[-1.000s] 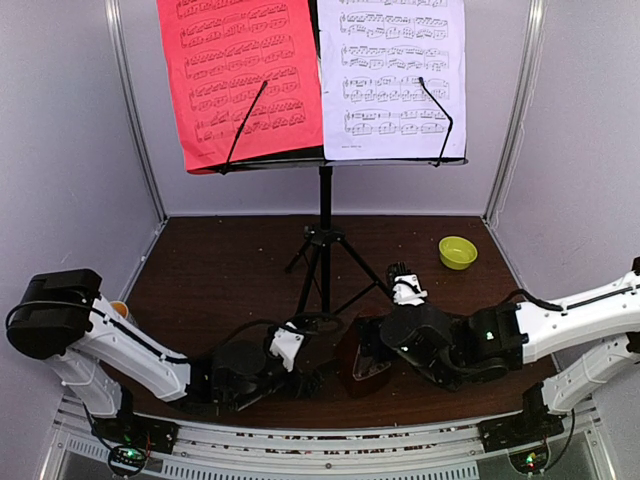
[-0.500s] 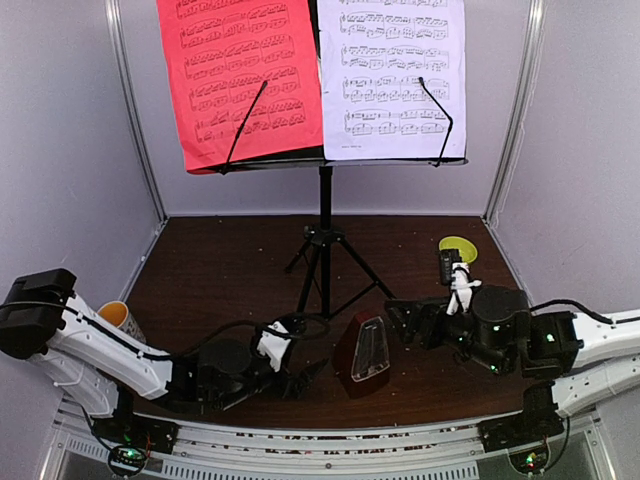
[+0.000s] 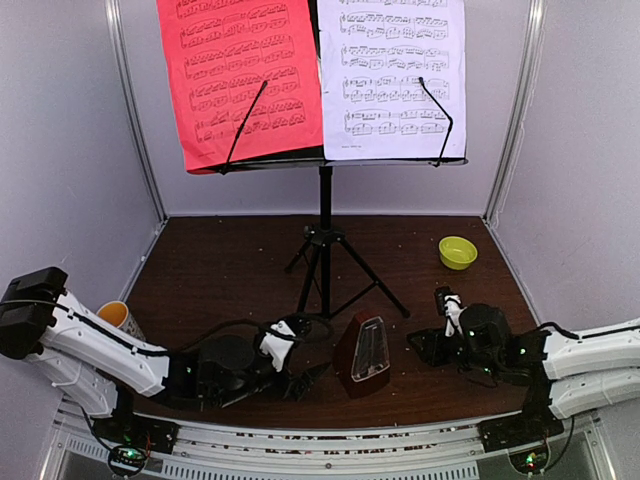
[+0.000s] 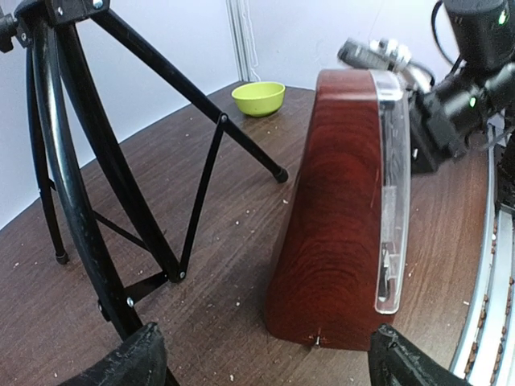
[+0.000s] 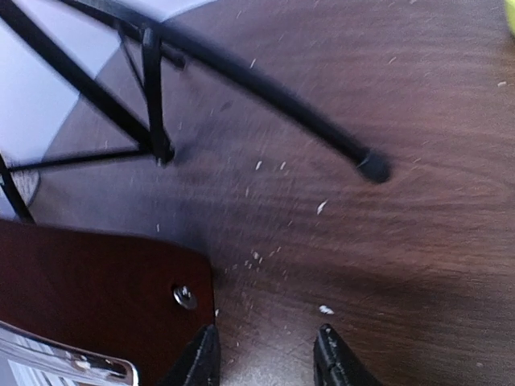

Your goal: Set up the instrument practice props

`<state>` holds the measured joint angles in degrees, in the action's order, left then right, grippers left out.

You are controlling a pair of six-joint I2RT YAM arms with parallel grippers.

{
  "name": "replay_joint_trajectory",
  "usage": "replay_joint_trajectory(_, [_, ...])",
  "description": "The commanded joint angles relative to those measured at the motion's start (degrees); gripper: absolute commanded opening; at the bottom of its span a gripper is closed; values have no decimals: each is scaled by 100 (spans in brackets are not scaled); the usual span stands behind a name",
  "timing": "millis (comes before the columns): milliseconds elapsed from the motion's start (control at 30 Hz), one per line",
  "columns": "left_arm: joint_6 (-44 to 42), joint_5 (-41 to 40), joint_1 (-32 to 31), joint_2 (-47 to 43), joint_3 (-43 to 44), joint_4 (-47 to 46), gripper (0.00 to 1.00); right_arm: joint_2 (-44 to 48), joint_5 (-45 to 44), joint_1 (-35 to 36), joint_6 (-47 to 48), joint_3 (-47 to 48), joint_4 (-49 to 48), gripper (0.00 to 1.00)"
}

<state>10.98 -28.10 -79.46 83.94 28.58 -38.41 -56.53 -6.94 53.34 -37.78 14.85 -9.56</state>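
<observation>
Your metronome (image 3: 362,350) stood upright on the table (image 3: 220,270), just beside the music stand (image 3: 325,250) legs, untouched; your left gripper (image 4: 265,360) gaped wide facing it, your right gripper (image 5: 268,354) partly spread, empty

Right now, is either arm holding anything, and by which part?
Nothing is held. The left gripper stands open short of the metronome; the right gripper is empty beside it.

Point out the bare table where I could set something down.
Free: the table left of the stand legs, and the strip between those legs and the bowl. Crowded: the near edge, where the left gripper and right gripper flank the metronome.
</observation>
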Motion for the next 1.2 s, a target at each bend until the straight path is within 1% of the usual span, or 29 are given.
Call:
replay_joint_trajectory(0, [-24, 124, 1, -47, 210, -68, 89, -1009, 782, -26, 176, 158, -1085, 37])
replay_joint_trajectory(133, [101, 210, 16, -122, 215, -38, 89, -1863, 1201, -17, 133, 261, -1710, 31])
replay_joint_trajectory(233, [222, 289, 56, -278, 193, -4, 89, -2193, 1416, 15, -83, 150, -2209, 30])
replay_joint_trajectory(433, [237, 429, 71, -341, 371, 118, 89, -2603, 1427, 616, -303, 233, -2716, 29])
replay_joint_trajectory(533, [332, 447, 82, -319, 485, 169, 90, -2802, 1364, 916, -361, 375, -2778, 29])
replay_joint_trajectory(767, [732, 574, 84, -110, 881, 324, 91, -2890, 1348, 1215, -423, 530, -2759, 29])
replay_joint_trajectory(867, [954, 575, 80, -2, 941, 176, 91, -3044, 1387, 1345, -359, 744, -2685, 29])
replay_joint_trajectory(1033, [1290, 424, 31, 142, 1093, 84, 91, -3332, 1502, 1476, -439, 894, -2956, 29])
replay_joint_trajectory(1100, [1438, 147, -5, 214, 1291, 386, 91, -3355, 1496, 1527, -443, 922, -2963, 29])
replay_joint_trajectory(1167, [1621, -213, -37, 300, 1552, 975, 91, -3328, 1479, 1550, -441, 904, -2970, 29])
